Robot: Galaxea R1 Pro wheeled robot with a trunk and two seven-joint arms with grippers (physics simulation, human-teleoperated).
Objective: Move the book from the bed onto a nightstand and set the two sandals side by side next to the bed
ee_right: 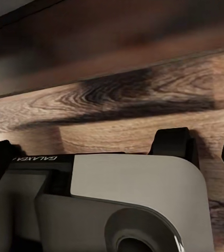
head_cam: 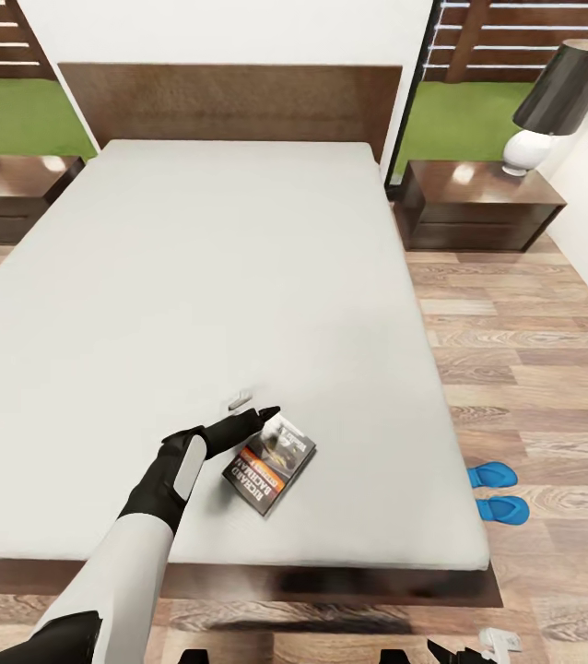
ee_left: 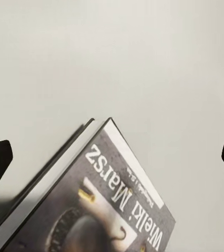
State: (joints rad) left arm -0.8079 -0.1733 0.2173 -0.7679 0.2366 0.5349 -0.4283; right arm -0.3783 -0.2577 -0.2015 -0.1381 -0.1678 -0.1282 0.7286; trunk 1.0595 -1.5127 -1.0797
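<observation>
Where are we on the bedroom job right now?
Sandals already look done: both lie side by side on the floor beside the bed. In hand: the left gripper, open, reaches over the book, which lies on the mattress, ungrasped. Left: carrying it to a nightstand.

1. The book (head_cam: 270, 463) lies on the bed (head_cam: 193, 304), near its foot edge.
2. The left hand (head_cam: 255, 417) is over the bed, just beside the book.
3. One nightstand (head_cam: 478, 205) stands right of the headboard, another nightstand (head_cam: 13, 195) left of it.
4. A lamp (head_cam: 552, 106) stands on the right nightstand.
5. The two sandals (head_cam: 497, 492) lie side by side on the floor (head_cam: 534, 369), just right of the bed.
</observation>
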